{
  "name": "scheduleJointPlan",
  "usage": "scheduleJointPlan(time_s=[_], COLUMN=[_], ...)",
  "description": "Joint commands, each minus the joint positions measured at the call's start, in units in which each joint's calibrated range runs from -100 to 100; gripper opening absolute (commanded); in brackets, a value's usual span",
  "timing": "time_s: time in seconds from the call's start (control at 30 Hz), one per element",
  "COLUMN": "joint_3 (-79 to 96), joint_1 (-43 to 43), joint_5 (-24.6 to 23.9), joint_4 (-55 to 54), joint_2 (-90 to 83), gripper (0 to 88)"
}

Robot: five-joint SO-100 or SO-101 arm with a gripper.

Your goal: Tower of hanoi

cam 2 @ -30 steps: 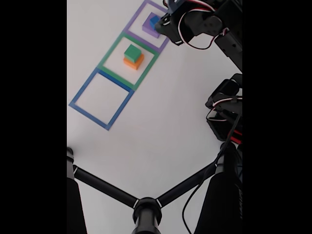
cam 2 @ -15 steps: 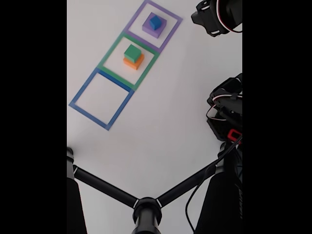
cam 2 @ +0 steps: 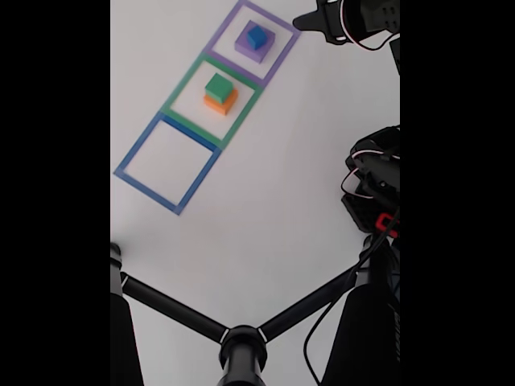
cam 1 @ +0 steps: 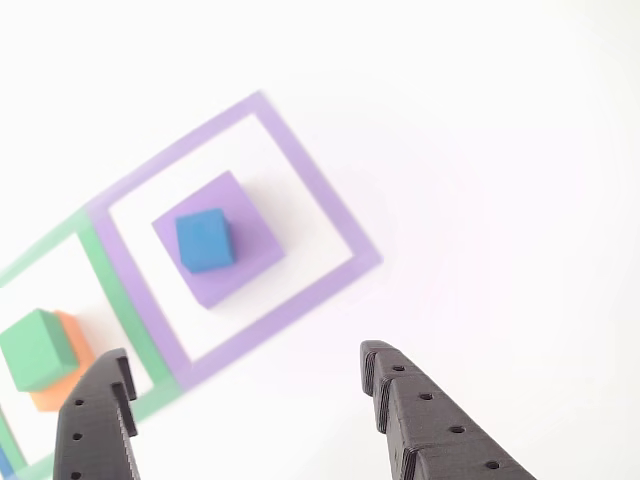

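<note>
The gripper (cam 1: 245,385) hangs wide open and empty, just beside the purple block (cam 1: 235,250). The blue cube (cam 1: 204,240) sits on that block. Nearby, the green block (cam 1: 38,348) sits on the orange block (cam 1: 68,375), small on big, as the game needs.

Blocks stacked in two of three taped squares on a white table (cam 2: 265,185).

The blue cube (cam 2: 256,35) sits on the purple block (cam 2: 251,48) inside the purple square outline (cam 2: 283,55) at 12 o'clock. The green block (cam 2: 217,86) rests on the orange block (cam 2: 220,104) in the green outline (cam 2: 183,85). The blue outline (cam 2: 133,153) lies at 9 o'clock. The gripper (cam 2: 302,22) hovers at 1 o'clock, beside the purple outline's corner.
</note>
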Motion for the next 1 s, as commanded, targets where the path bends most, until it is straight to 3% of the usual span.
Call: scheduleJointPlan(time_s=[0.0,0.47,0.73,0.97], joint_3=[10.06,42.78,43.60,39.88], joint_1=[0.28,-3.46,-5.09,-5.76], joint_5=[0.59,0.59,0.59,0.59], joint_4=[-18.61,-74.56,-94.56,-105.17], joint_2=[-0.65,11.54,27.53,40.21], gripper=[30.4,31.1,31.5,31.4])
